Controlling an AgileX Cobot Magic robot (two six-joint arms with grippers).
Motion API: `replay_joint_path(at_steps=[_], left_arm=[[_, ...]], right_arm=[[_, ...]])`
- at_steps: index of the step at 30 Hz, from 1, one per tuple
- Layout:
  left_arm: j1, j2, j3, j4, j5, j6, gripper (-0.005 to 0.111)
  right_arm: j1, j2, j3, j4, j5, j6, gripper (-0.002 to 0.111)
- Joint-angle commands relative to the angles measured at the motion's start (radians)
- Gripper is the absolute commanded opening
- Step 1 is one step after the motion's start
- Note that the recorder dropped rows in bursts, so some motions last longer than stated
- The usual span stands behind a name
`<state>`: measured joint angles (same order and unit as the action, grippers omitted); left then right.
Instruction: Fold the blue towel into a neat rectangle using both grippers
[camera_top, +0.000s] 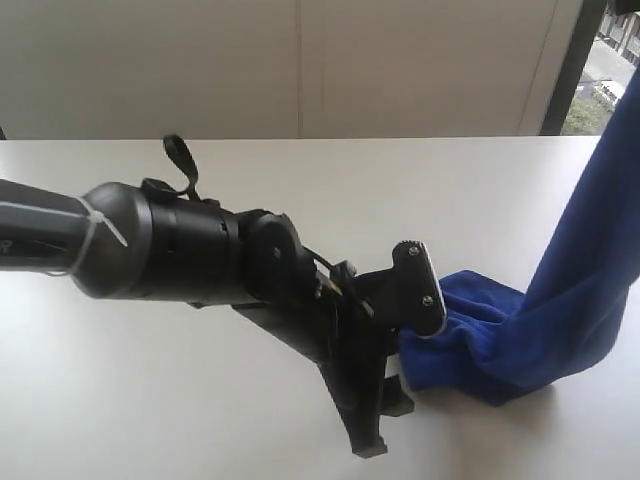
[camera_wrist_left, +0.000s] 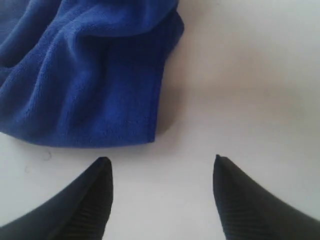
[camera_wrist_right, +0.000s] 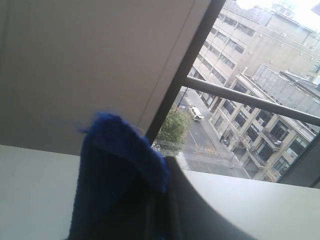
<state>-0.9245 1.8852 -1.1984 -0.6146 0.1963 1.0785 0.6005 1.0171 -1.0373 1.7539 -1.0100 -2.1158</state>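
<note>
Just ahead of the left tool (camera_wrist_left: 161, 165), which is standing open and empty, the blue towel (camera_wrist_left: 85, 75) is lying bunched on the worktop (camera_top: 150, 400), its length rising rightward to the right tool (camera_wrist_right: 170, 210), which is clamping its upper end.

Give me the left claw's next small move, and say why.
Probably ease the left claw forward onto the near corner of the blue towel and close. Its jaws stand open and empty just short of that corner lying on the table, while the right claw holds the other end lifted.
</note>
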Motion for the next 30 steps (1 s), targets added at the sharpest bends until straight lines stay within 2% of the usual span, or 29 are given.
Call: replay_joint_path(at_steps=[1, 5, 13, 23, 30], left_arm=[[-0.031, 0.031, 0.003, -0.059, -0.092, 0.02, 0.062], [-0.056, 0.066, 0.003, -0.059, -0.179, 0.02, 0.062], [-0.068, 0.111, -0.001, -0.061, -0.217, 0.011, 0.062], [-0.068, 0.115, -0.001, -0.061, -0.31, -0.096, 0.062], [-0.069, 0.13, -0.001, -0.061, -0.312, -0.123, 0.062]], right_arm=[[-0.002, -0.003, -0.008, -0.009, -0.027, -0.019, 0.0], [-0.002, -0.003, -0.008, -0.009, -0.018, -0.019, 0.0], [-0.002, -0.003, -0.008, -0.009, -0.025, -0.019, 0.0], [-0.002, -0.003, -0.008, -0.009, -0.026, -0.019, 0.0], [-0.002, -0.003, -0.008, -0.009, -0.024, -0.019, 0.0]])
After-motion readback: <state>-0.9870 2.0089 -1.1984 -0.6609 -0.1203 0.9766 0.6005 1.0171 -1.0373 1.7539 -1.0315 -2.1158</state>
